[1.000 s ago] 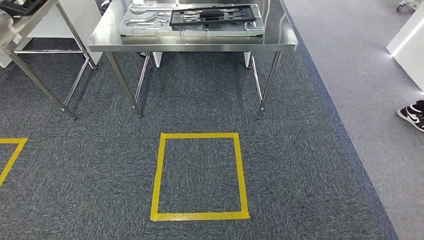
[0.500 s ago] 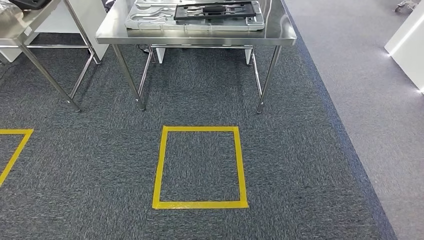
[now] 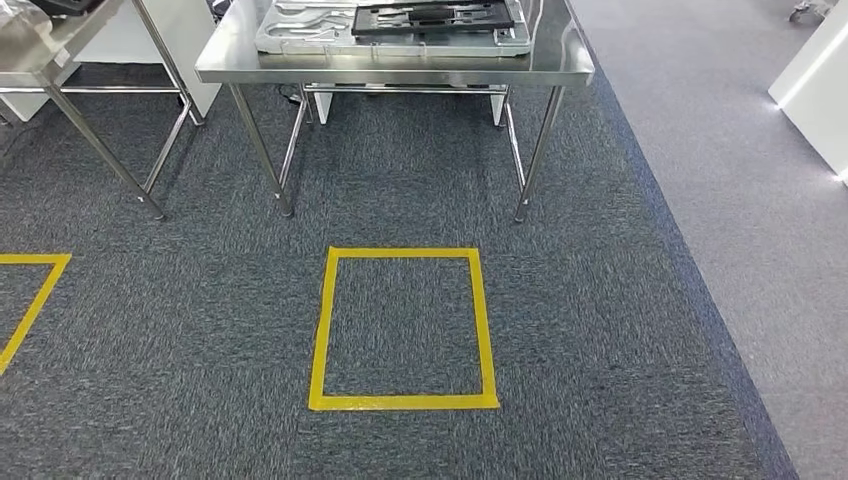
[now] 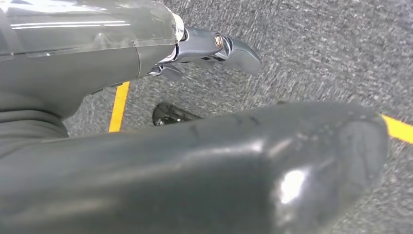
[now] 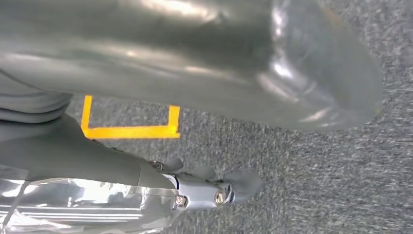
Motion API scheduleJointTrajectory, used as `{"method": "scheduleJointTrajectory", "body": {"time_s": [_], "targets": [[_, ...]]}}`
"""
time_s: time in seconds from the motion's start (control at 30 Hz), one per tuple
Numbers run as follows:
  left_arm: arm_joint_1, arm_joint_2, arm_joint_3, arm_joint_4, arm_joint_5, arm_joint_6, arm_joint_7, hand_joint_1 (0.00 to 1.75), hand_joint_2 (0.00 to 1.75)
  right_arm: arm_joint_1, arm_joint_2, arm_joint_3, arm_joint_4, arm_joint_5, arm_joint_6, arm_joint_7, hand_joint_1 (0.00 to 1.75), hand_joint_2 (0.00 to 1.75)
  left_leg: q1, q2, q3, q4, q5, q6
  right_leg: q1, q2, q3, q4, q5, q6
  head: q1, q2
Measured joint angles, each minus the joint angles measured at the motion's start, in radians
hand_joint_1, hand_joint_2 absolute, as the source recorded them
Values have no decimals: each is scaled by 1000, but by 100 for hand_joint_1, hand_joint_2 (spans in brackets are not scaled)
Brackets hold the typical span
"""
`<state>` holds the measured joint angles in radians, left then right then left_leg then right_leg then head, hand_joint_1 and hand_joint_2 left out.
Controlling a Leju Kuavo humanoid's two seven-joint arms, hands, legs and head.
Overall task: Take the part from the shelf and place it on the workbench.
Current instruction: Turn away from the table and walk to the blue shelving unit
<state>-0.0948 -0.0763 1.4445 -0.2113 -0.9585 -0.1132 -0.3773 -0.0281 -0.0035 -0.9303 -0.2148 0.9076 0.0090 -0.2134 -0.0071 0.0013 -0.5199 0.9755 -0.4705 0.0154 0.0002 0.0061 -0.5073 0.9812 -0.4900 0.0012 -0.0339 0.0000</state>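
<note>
I count two steel counters ahead of me: one counter (image 3: 400,68) straight in front, and a second counter (image 3: 45,50) off to the left, cut by the picture's edge. On the front one I see one pale grey tray (image 3: 300,35) and one black part (image 3: 435,17) lying on top of it. On the carpet I make out two yellow tape squares: one full square (image 3: 323,330) below the front counter and one partial square (image 3: 40,295) at the left edge. I have two hands, the left hand (image 4: 195,161) and the right hand (image 5: 195,63), each hanging over the carpet. One white cabinet corner (image 3: 815,85) stands at the right.
</note>
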Motion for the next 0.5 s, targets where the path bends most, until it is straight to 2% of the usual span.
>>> {"method": "scheduleJointTrajectory", "body": {"time_s": [0.07,0.13,0.2,0.23,0.27,0.3,0.33,0.4,0.43,0.47,0.5], "targets": [[0,3,0,0,-3,-2,0,0,0,1,0,3,0,27,-1,2,0,0,0,-5,-3,5,-3,-10,-4,-11,-1,-6,6,-11,0,0],[0,6,-1,0,-5,-5,-1,0,0,1,0,11,0,59,-5,5,0,0,2,-7,-28,60,-42,-19,-10,-23,-2,-14,12,-23,0,0],[1,6,-1,0,-8,-10,-1,0,0,2,0,31,0,106,-14,13,0,0,8,-6,-89,193,-110,-29,-9,-35,-5,-14,13,-28,0,0],[2,7,-2,0,-10,-13,-2,0,0,3,-1,45,0,135,-19,18,0,0,11,-6,-120,259,-135,-33,-8,-42,-6,-14,13,-29,0,0],[3,7,-2,0,-13,-15,-2,0,0,5,-1,61,0,163,-23,24,0,0,13,-6,-139,300,-143,-36,-7,-50,-6,-13,13,-29,0,0],[4,8,-2,0,-15,-17,-2,0,0,6,-1,77,0,188,-25,30,0,0,15,-4,-139,301,-131,-39,-7,-58,-6,-12,12,-28,0,0],[4,8,-2,0,-16,-18,-2,0,0,7,-2,93,0,207,-26,35,0,0,16,0,-117,258,-100,-39,-7,-66,-5,-11,10,-27,0,0],[2,10,-4,0,-18,-21,-3,0,0,8,-3,120,1,235,-26,46,0,0,15,36,-44,112,-33,-36,-4,-82,-1,-5,4,-21,0,0],[0,11,-5,0,-20,-21,-3,0,0,9,-4,133,2,248,-26,53,0,0,12,53,-17,55,-14,-30,-1,-91,0,-2,1,-16,0,0],[-2,12,-7,0,-22,-22,-3,0,0,10,-5,146,2,262,-26,62,0,0,9,65,-4,22,-7,-24,2,-99,0,0,-1,-11,0,0],[-3,13,-8,0,-24,-22,-3,0,0,10,-6,161,3,277,-26,72,0,0,6,64,-3,11,-10,-18,4,-108,1,2,-3,-5,0,0]]}}
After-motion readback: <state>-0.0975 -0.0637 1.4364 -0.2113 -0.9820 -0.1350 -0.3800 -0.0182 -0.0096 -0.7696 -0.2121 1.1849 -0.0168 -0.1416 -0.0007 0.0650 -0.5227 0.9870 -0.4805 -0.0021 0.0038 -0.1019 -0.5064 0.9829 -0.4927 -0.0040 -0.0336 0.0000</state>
